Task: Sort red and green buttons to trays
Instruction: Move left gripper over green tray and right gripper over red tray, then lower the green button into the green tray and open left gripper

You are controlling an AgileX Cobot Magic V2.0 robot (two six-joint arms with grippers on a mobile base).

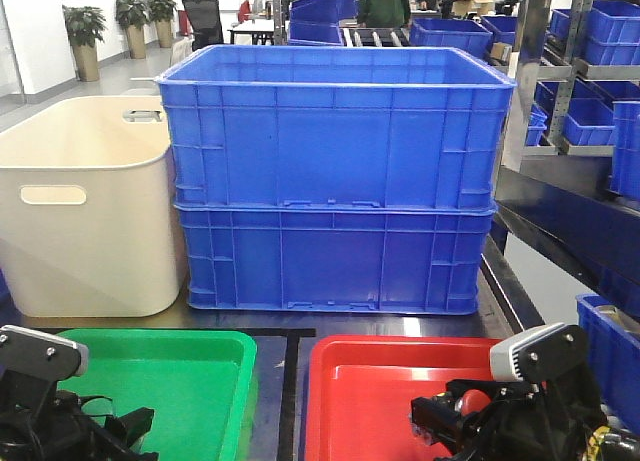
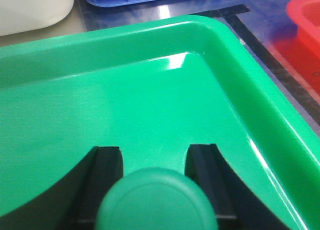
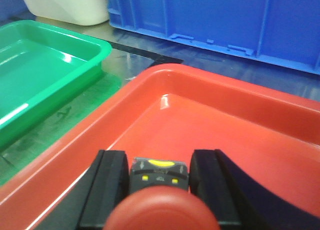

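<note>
Left gripper (image 2: 155,155) sat at bottom centre of the left wrist view. Its jaws were narrowed onto the green button (image 2: 157,200), one black jaw against each side of the domed cap. The button was held over the inside of the green tray (image 2: 250,90), with the tray's far right corner ahead of it. Couldn't tell whether it touched the tray floor.

Right gripper (image 3: 159,160) was at bottom centre of the right wrist view, jaws likewise pinched on the red button (image 3: 160,212). The red cap faced the camera and the dark base with yellow marks showed just beyond it. It was held over the red tray (image 3: 200,85), inside the rim.

In the front view, the green tray was at lower left and the red tray at lower right, side by side with a dark gap between them. Two stacked blue crates (image 1: 330,181) filled the centre behind them, and a cream tub (image 1: 80,211) stood just left of the crates.
</note>
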